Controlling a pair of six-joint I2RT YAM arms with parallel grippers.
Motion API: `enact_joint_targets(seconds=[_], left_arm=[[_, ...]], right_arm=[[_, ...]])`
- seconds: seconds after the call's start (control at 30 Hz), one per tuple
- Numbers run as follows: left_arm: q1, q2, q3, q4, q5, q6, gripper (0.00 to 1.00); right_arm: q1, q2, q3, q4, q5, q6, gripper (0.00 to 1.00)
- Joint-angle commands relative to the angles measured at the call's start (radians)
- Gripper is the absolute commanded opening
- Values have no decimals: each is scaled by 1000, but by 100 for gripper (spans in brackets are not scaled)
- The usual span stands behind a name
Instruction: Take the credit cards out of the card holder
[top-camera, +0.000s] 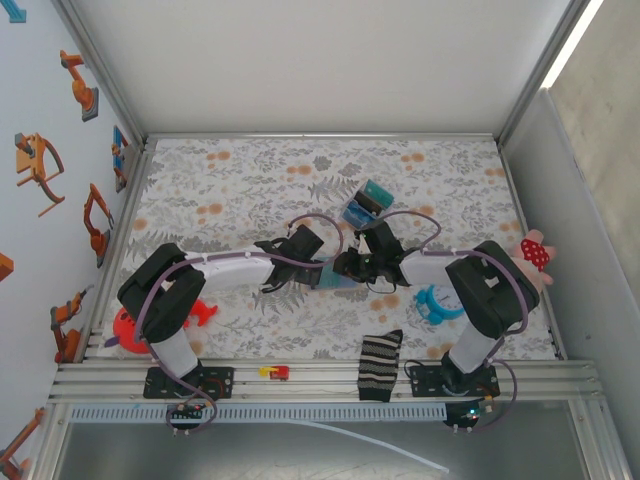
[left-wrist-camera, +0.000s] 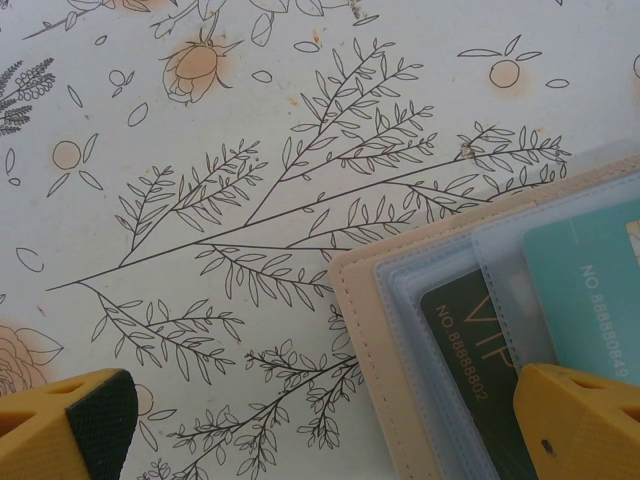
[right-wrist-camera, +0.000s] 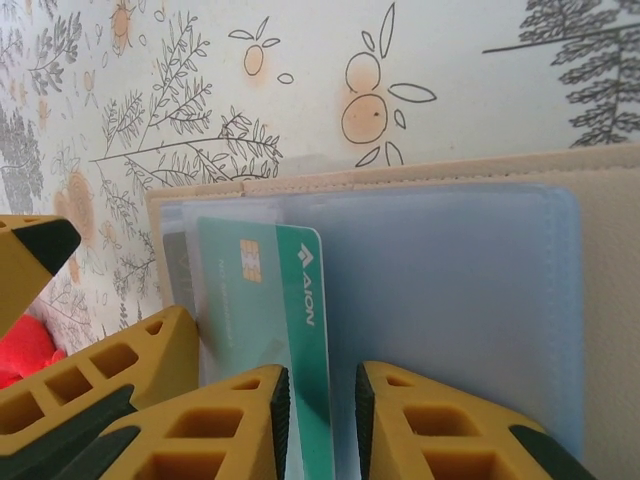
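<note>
The card holder (top-camera: 330, 279) lies open on the floral cloth between my two grippers, tan outside (left-wrist-camera: 365, 330) and light blue inside (right-wrist-camera: 450, 300). A dark "VIP" card (left-wrist-camera: 470, 330) and a green card (left-wrist-camera: 590, 280) sit in its clear sleeves. My left gripper (left-wrist-camera: 325, 430) is open wide. One of its fingers (left-wrist-camera: 580, 420) rests over the holder's card panel, the other on bare cloth. The right gripper (right-wrist-camera: 322, 400) has its jaws a little apart. The green card (right-wrist-camera: 270, 290) has its edge between them, close to one pad and clear of the other.
A blue, teal and black block (top-camera: 365, 200) sits behind the grippers. A striped sock (top-camera: 380, 365) hangs over the front edge. There is a cyan ring-shaped item (top-camera: 435, 305) at right, a red toy (top-camera: 125, 325) at left, a small red-yellow piece (top-camera: 275, 372) in front, and a pink spotted thing (top-camera: 535, 255) at the right wall.
</note>
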Motion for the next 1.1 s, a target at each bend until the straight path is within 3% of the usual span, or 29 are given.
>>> enact_joint_targets(seconds=[0.0, 0.17, 0.27, 0.43, 0.53, 0.9, 1.07], left_arm=[[-5, 22, -14, -44, -5, -1, 97], [-7, 27, -13, -44, -1, -2, 97], [-7, 29, -14, -44, 1, -4, 97], [-12, 31, -17, -44, 3, -9, 97], [-12, 31, -21, -46, 2, -16, 97], [-9, 33, -33, -42, -22, -20, 97], [-2, 33, -32, -37, -29, -13, 97]], right_arm=[[-5, 29, -10, 2, 4, 20, 26], [-5, 39, -17, 39, -19, 42, 26], [-6, 34, -28, 96, -46, 54, 15], [-5, 24, -31, 147, -73, 59, 12], [-6, 20, -27, 138, -69, 51, 2], [-16, -86, 43, -217, 112, -112, 0], [-28, -124, 51, -281, 144, -146, 0]])
